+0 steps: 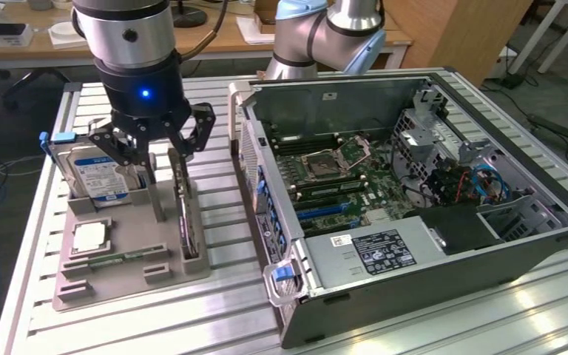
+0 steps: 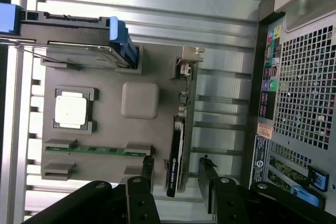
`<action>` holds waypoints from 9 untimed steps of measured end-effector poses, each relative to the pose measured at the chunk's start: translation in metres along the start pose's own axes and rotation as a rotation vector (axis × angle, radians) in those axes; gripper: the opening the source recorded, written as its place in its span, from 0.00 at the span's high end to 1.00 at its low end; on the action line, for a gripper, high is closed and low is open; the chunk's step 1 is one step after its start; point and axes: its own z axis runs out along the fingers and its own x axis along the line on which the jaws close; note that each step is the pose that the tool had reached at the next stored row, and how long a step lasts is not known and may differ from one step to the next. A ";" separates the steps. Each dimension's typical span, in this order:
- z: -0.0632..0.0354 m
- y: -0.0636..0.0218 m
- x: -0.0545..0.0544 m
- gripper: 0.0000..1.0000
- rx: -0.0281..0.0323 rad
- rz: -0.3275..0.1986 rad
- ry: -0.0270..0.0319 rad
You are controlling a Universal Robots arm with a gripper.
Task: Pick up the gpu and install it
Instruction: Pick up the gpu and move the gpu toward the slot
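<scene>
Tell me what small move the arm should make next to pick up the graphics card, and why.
Probably ease straight down a little. The open gripper hangs over the graphics card, standing on edge in the grey holder; its fingers flank one end, seemingly just at the top edge, so a deeper hold looks wise.
</scene>
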 end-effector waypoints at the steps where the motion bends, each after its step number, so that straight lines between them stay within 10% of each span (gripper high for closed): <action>1: 0.0000 -0.0002 0.000 0.53 0.0001 0.000 0.0002; 9: 0.0021 -0.0014 -0.001 0.53 0.0000 -0.001 0.0000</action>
